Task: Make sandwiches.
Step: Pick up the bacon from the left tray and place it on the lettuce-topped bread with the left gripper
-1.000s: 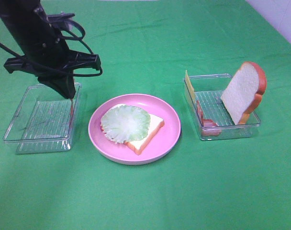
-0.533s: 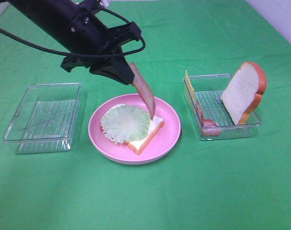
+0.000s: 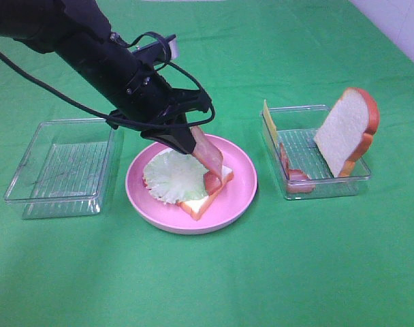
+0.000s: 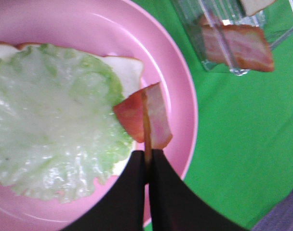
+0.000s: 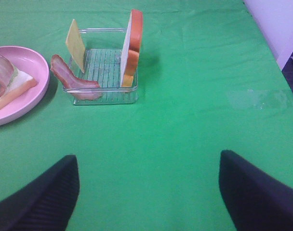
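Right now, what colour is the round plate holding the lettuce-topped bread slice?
The round plate is pink, shown best in the exterior high view.

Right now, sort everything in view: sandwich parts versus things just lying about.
For the job: white bread slice with orange-brown crust; round pale-green lettuce; pink-red bacon strip in the left hand; second bacon strip; thin yellow cheese slice; upright bread slice.
Lying about: round pink plate; clear ribbed plastic tray; second such tray.

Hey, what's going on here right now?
The left gripper is shut on a bacon strip, whose free end reaches the edge of the lettuce on a bread slice on the pink plate. The right gripper hangs open over the cloth. A spare bread slice, cheese slice and spare bacon strip wait in the right tray.
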Controlling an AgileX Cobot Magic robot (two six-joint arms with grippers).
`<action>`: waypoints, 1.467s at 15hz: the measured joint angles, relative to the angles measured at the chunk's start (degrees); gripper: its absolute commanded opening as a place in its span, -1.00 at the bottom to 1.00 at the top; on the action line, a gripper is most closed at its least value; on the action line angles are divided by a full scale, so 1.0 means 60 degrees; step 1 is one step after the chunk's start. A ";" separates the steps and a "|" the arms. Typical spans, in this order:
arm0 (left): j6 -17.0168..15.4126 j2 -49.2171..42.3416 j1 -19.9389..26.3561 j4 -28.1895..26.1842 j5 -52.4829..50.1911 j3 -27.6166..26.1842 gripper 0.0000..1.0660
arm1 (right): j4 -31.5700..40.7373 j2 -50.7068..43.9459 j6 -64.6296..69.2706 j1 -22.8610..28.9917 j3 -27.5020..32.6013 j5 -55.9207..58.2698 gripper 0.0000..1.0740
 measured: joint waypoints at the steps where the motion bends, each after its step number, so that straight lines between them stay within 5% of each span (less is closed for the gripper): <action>1: 0.0000 0.0010 0.0000 0.0468 -0.0162 0.0000 -1.00 | 0.0000 0.0000 0.0000 0.0000 0.0000 0.0000 0.41; 4: -0.0124 0.0010 0.0000 0.1910 -0.0420 0.0000 -1.00 | 0.0038 0.0000 0.0000 0.0000 0.0000 0.0000 0.41; 7: -0.1089 0.0010 0.0000 0.2932 -0.0592 0.0000 -1.00 | 0.0038 0.0000 0.0000 0.0000 0.0000 0.0000 0.41; 13: -0.1891 0.0010 0.0000 0.3123 -0.1165 0.0000 -1.00 | 0.0057 0.0000 0.0000 0.0000 0.0000 0.0000 0.41; 22: -0.4001 0.0010 0.0000 0.3896 -0.1318 0.0000 -0.99 | 0.0057 0.0000 0.0000 0.0000 0.0000 0.0000 0.41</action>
